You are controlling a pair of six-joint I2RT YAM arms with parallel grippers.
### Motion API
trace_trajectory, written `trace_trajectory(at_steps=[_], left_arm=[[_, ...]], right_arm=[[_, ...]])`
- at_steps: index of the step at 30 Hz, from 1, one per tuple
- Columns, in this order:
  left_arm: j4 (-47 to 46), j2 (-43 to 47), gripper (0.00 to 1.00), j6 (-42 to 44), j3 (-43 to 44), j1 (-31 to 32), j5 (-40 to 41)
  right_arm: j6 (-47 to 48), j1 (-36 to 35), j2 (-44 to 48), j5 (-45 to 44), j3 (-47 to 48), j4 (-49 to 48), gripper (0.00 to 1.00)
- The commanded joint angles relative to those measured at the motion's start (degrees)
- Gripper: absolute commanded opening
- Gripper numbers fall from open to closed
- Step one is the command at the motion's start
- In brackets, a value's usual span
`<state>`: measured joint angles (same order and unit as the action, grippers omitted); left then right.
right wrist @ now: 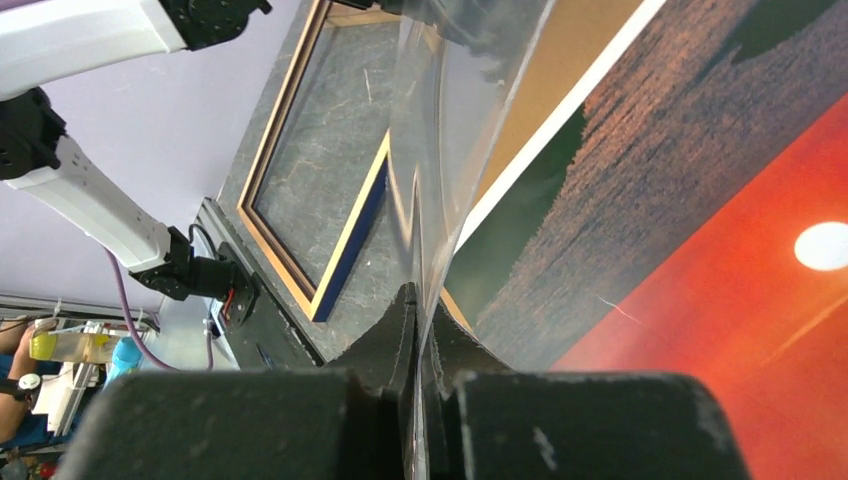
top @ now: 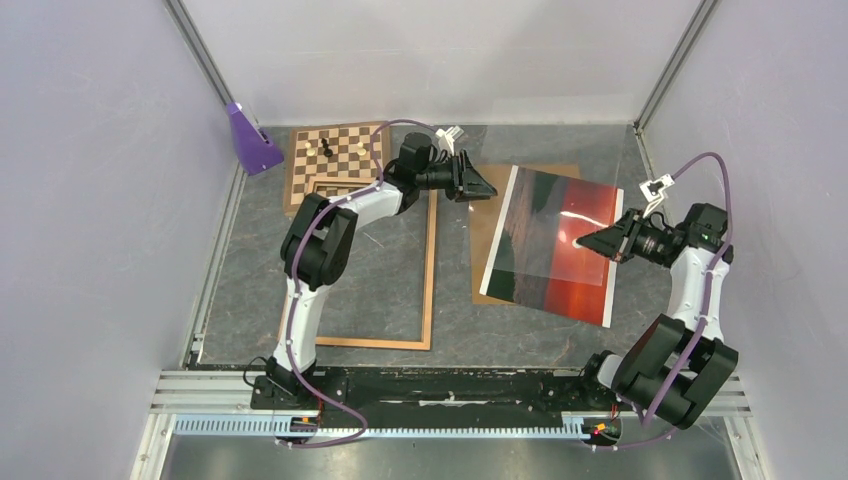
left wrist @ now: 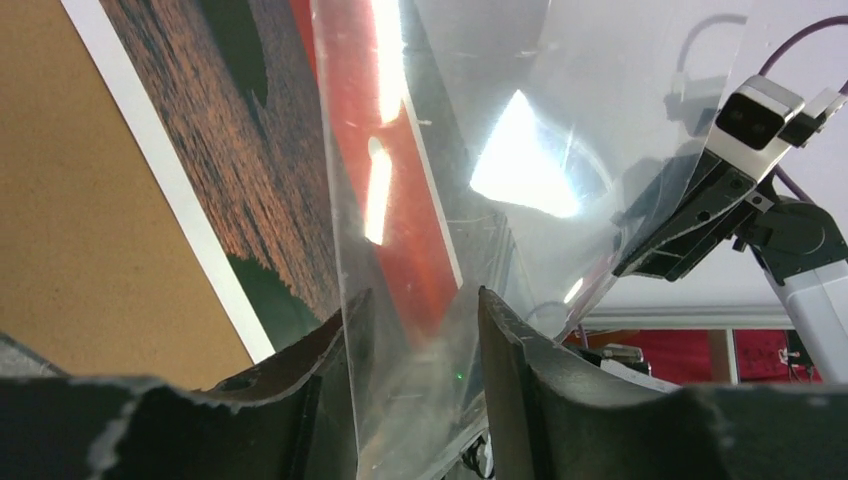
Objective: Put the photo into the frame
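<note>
With right gripper point(right wrist: 418, 300) jaws clenched on the clear sheet point(top: 545, 215) but left gripper point(left wrist: 415, 300) jaws apart around it, the sheet may swing down and scratch the photo point(top: 530, 285), which lies right of the frame point(top: 430, 270) on its board point(top: 480, 232).

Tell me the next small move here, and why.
Probably close the left gripper on the clear sheet. The right gripper has its jaws shut on the sheet, which also passes between the jaws of the left gripper. Held up, it covers the photo lying face up, and the frame's visible opening holds nothing yet.
</note>
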<state>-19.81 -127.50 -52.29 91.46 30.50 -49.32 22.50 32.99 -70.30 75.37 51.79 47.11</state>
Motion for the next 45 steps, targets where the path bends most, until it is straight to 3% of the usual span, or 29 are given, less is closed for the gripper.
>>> trace_trajectory(at_steps=[1, 16, 21, 24, 30, 38, 45], left_arm=[[1.5, 5.6, 0.46, 4.4, -0.2, 1.0, -0.6], [4.3, 8.0, 0.28, 7.0, -1.8, 2.4, -0.5], [5.1, 8.4, 0.13, 7.6, -2.1, 2.7, -0.9], [6.2, 9.4, 0.02, 9.0, -2.8, 2.7, -0.9], [8.2, 11.2, 0.02, 11.5, -4.4, 2.5, -2.0], [8.5, 13.3, 0.02, 12.1, -6.5, 0.7, -4.1], [14.7, 16.9, 0.02, 16.4, -8.5, -2.4, -5.6]], right_arm=[[2.2, -0.5, 0.1, -4.0, -0.6, -0.6, 0.00], [1.9, -0.5, -0.9, -6.6, -2.4, -1.9, 0.00], [2.1, -0.5, -1.0, -6.1, -2.7, -2.1, 0.01], [2.3, -0.5, -1.2, -5.8, -2.7, -2.1, 0.10], [2.4, -0.4, -1.5, -6.2, -2.5, -2.1, 0.41], [3.0, 0.9, -1.4, -6.6, -2.8, -2.0, 0.68], [5.3, 1.9, -1.0, -8.0, -2.8, -0.7, 0.89]])
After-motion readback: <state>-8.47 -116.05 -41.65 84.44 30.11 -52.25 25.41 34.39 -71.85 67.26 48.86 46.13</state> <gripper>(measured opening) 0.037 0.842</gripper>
